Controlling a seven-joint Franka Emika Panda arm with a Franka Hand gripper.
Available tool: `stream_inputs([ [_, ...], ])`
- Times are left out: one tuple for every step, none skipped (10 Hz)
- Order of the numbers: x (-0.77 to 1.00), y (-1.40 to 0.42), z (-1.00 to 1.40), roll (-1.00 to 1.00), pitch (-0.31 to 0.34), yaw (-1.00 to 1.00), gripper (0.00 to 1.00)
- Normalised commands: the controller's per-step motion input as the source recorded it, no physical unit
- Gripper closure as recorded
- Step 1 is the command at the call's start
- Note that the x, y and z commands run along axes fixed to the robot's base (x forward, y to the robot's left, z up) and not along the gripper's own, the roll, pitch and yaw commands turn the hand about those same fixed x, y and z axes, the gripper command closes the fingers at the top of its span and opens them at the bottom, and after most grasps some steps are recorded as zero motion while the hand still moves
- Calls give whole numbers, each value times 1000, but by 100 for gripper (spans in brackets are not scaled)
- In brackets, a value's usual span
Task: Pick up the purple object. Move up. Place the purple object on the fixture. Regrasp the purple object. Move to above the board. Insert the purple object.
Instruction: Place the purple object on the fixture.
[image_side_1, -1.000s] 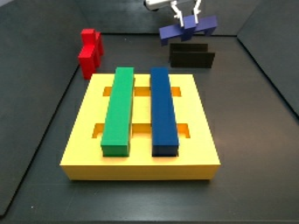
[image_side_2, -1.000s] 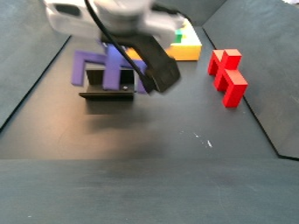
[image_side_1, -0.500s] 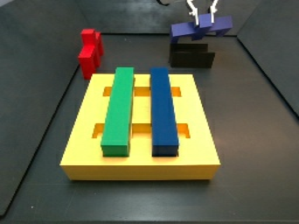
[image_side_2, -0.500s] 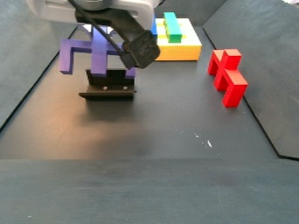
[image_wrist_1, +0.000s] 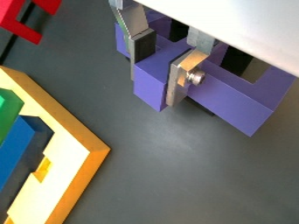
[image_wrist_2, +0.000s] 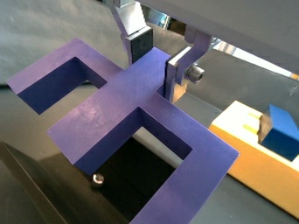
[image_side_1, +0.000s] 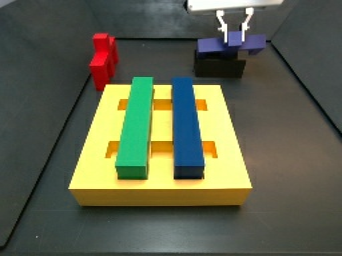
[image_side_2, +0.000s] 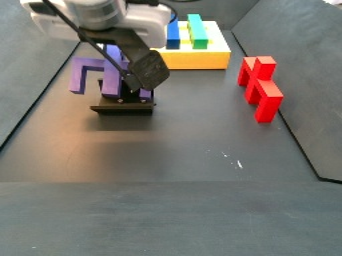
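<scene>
One purple object (image_wrist_2: 122, 109) over the fixture (image_side_2: 123, 105)
Gripper (image_wrist_1: 160, 63) clamps its raised centre knob (blocky, lavender, notched), at the board's (image_side_1: 94, 165) one o'clock.

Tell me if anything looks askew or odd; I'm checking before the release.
Only a tilt stands out. The end effector grips the purple object tilted over the fixture; the green and blue bars lie straight on the board.

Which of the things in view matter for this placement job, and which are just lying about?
In play:
- purple object, gripped at its centre knob
- gripper, shut on it, just above the fixture
- fixture, black, under the piece
- board, yellow, for the later insertion

Lying about:
- red blocky piece, beside the wall
- green bar and blue bar, already on the board
</scene>
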Motion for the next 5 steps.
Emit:
stream_inputs([
  [0,-49,-263,0,86,-9,100],
  [0,0,-231,-49,40,0,100],
  [-69,94,-151,0,117,-100,100],
  [-269,129,-86,0,0,-37,100],
  [-294,89,-94,-34,0,0,100],
])
